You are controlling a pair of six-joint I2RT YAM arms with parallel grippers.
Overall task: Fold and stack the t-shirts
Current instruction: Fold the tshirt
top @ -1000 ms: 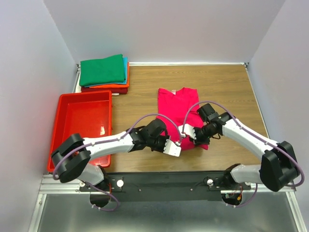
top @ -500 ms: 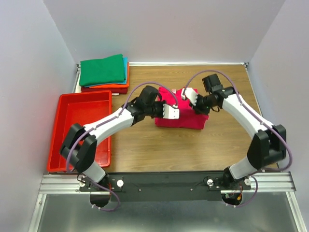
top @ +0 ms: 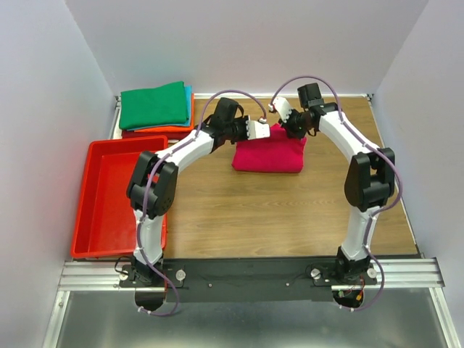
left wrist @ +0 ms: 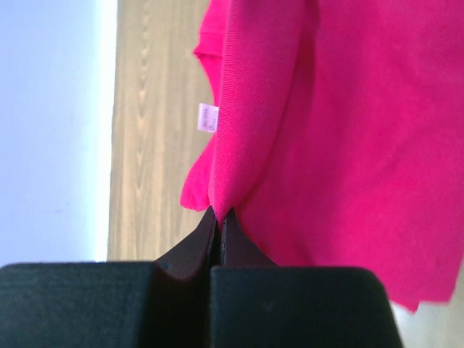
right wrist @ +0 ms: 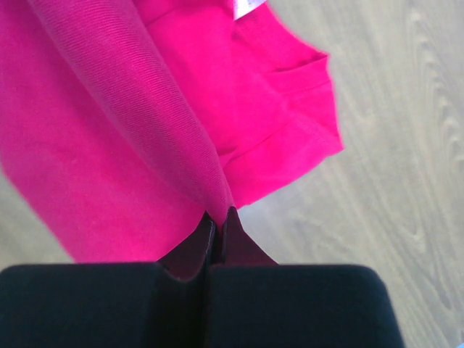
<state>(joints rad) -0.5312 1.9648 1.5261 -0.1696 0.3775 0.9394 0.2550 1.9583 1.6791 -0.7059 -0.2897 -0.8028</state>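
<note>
The magenta-pink t-shirt (top: 270, 154) lies folded over on itself on the wooden table, toward the back. My left gripper (top: 265, 131) is shut on its cloth (left wrist: 261, 130) at the far left corner, pinching a fold between its black fingertips (left wrist: 206, 230). My right gripper (top: 278, 119) is shut on the shirt's cloth (right wrist: 109, 145) at the far right corner, with a sleeve (right wrist: 290, 130) hanging beyond its fingertips (right wrist: 241, 239). Both grippers are close together above the shirt's back edge. A stack of folded t-shirts (top: 155, 109) with green on top rests at the back left.
A red plastic tray (top: 98, 190) lies along the left side of the table, in front of the folded stack. Grey walls close in the back and both sides. Bare wood stretches in front of the pink shirt (top: 275, 210).
Both grippers carried the near edge of the pink shirt away from the bases toward the back, folding it over; the shirt now shows as a shorter rectangle.
</note>
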